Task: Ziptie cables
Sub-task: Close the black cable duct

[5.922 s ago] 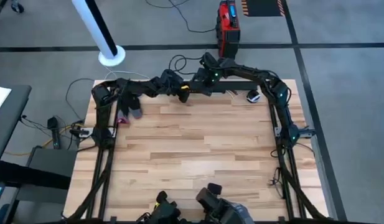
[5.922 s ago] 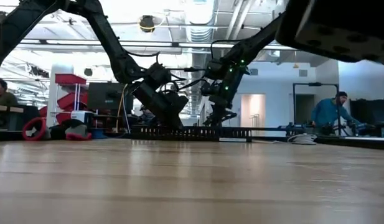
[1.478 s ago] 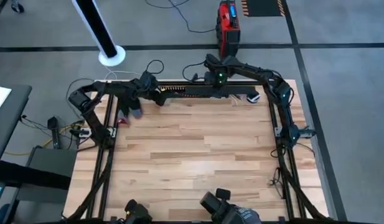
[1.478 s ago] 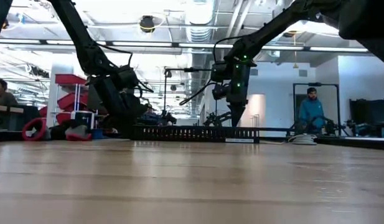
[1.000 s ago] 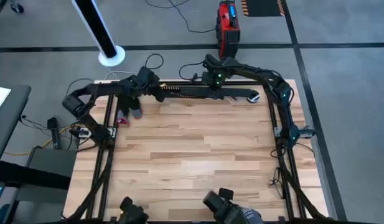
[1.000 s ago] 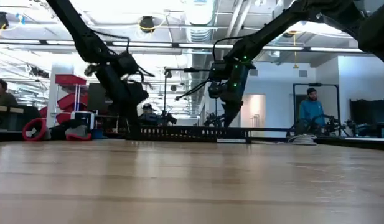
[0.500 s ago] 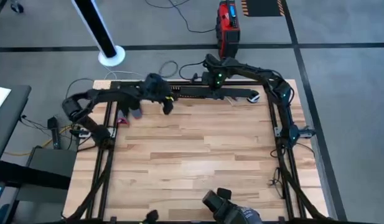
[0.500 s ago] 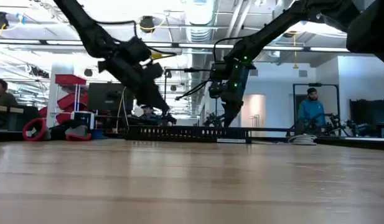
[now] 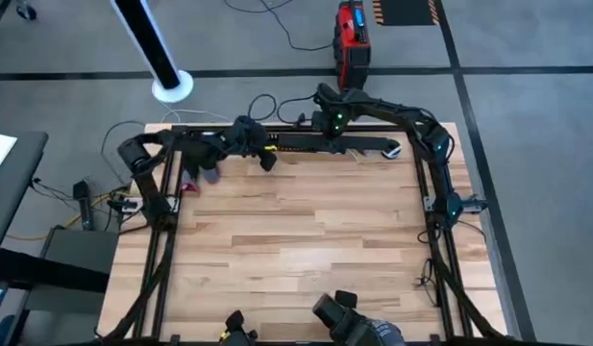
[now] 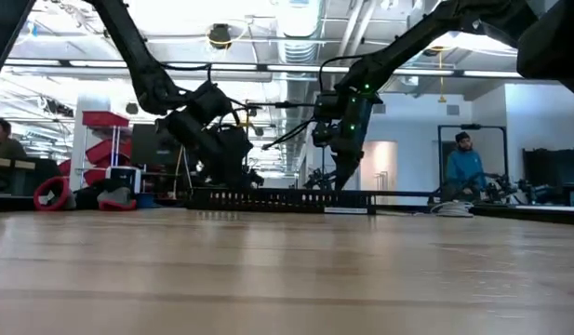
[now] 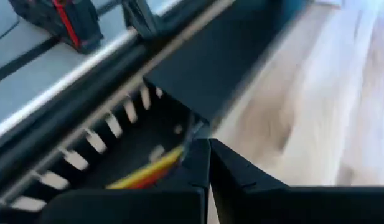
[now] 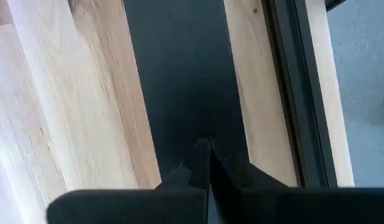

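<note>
Hovering at the slotted channel (image 9: pixel 306 144) on our desk (image 9: pixel 296 240), left claw (image 11: pixel 209 163) and right claw (image 12: pixel 209 158) both sit pinched closed, gripping nothing.

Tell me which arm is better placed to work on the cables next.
Probably left. The left gripper is shut right at the slotted channel, where red and yellow cables show. The right gripper, also shut, is over a flat black strip.
</note>
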Available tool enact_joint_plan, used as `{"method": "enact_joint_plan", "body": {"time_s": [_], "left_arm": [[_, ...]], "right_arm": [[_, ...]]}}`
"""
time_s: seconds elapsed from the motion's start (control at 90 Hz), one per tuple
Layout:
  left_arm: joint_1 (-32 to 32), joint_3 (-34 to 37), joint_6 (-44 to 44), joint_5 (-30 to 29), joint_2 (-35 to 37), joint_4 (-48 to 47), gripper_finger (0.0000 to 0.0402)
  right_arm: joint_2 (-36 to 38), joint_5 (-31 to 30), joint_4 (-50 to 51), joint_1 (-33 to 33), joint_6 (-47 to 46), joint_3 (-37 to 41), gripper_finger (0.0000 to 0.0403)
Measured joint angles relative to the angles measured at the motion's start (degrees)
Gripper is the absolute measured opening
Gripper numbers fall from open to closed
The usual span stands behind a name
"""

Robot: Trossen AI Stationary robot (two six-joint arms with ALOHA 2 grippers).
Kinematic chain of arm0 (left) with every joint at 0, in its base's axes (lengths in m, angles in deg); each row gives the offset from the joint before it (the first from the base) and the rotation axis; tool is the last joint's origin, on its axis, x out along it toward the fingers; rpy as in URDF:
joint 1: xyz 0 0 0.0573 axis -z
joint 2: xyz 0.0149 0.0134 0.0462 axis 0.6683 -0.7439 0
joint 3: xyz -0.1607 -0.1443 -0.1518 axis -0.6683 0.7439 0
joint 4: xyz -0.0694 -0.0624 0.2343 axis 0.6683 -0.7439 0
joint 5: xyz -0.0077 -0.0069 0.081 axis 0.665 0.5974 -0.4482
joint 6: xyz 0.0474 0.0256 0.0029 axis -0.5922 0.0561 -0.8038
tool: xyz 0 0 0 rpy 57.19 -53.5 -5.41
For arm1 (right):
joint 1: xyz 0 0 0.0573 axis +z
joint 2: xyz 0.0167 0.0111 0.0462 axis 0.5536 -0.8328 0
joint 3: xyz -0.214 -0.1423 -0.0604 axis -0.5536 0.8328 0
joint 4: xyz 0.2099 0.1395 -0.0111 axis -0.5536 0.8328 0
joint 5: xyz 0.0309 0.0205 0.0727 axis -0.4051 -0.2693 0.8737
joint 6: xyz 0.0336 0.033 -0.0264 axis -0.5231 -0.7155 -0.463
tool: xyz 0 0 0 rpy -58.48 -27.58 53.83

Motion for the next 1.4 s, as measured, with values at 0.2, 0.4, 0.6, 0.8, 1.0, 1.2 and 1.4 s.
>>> {"method": "enact_joint_plan", "body": {"time_s": [0.2, 0.4, 0.6, 0.8, 1.0, 1.2, 1.4], "left_arm": [[-1.3, 0.0, 3.2, -0.8, -2.2, 3.0, 0.0], [-1.8, 0.0, 7.3, -0.9, -3.6, 4.4, 0.0], [-2.9, -1.2, 8.7, -1.3, -3.6, 3.9, 0.0], [-3.6, -1.2, 8.6, -1.9, -3.6, 4.2, 0.0], [-3.8, -1.3, 9.9, 1.9, -2.9, 3.7, 0.0], [-3.5, -1.7, 8.7, 3.9, 3.3, -3.8, 0.0], [-3.6, -1.7, 7.1, -8.6, 12.7, -18.9, 0.0]], "right_arm": [[0.0, 0.0, -0.1, 0.0, 0.0, 0.0, 0.0], [0.0, 0.0, -0.2, 0.0, 0.0, 0.0, 0.0], [0.0, -0.5, -0.9, 0.6, 1.5, 0.0, 0.0], [0.0, -0.5, -4.2, 0.6, 1.5, 0.0, 0.0], [-0.1, -0.2, -4.4, 0.6, 1.5, 0.0, 0.0], [-0.1, 0.6, -3.9, 0.6, 1.5, 0.0, 0.0], [-0.1, 0.7, -3.3, 0.7, 1.5, 0.0, 0.0]]}}
